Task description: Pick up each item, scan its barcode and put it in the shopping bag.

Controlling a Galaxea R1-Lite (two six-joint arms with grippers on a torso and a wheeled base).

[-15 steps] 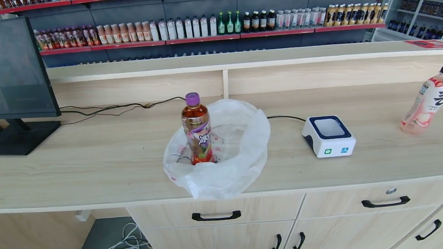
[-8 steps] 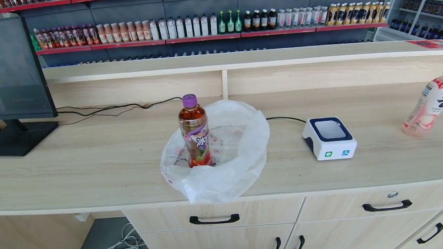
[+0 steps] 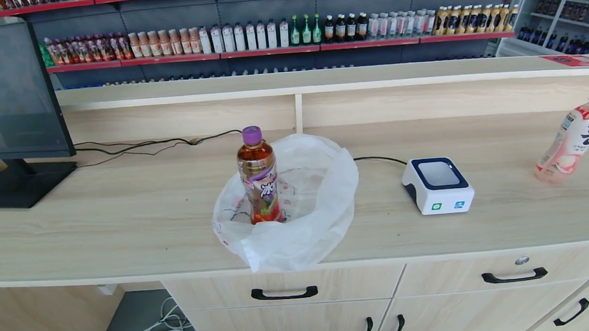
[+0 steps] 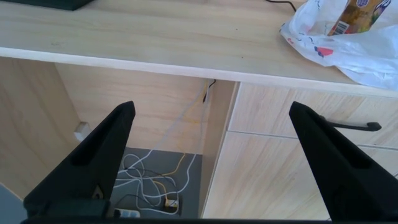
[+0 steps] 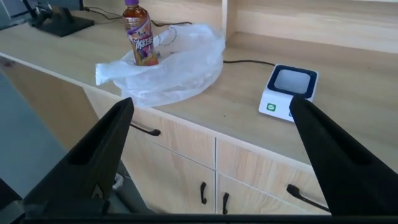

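A tea bottle (image 3: pixel 259 178) with a purple cap stands upright inside the open white shopping bag (image 3: pixel 317 205) at the counter's front middle. The white barcode scanner (image 3: pixel 438 185) sits to the right of the bag. A pink drink bottle (image 3: pixel 571 138) with a black cap stands at the far right. My left gripper (image 4: pixel 211 112) hangs open below the counter edge, in front of the cabinet, with the bag (image 4: pixel 348 46) up to one side. My right gripper (image 5: pixel 211 106) is open and empty, held off the counter front, facing the bag (image 5: pixel 180 62), tea bottle (image 5: pixel 140 34) and scanner (image 5: pixel 289 93).
A dark monitor (image 3: pixel 11 96) on a stand occupies the counter's left end, with cables (image 3: pixel 145 144) running behind the bag. A raised ledge (image 3: pixel 320 79) backs the counter. Drawers with black handles (image 3: pixel 284 292) sit below. Loose cables (image 4: pixel 155 180) lie on the floor.
The head view has shifted slightly. The bottles, bag and scanner keep their places on the counter.
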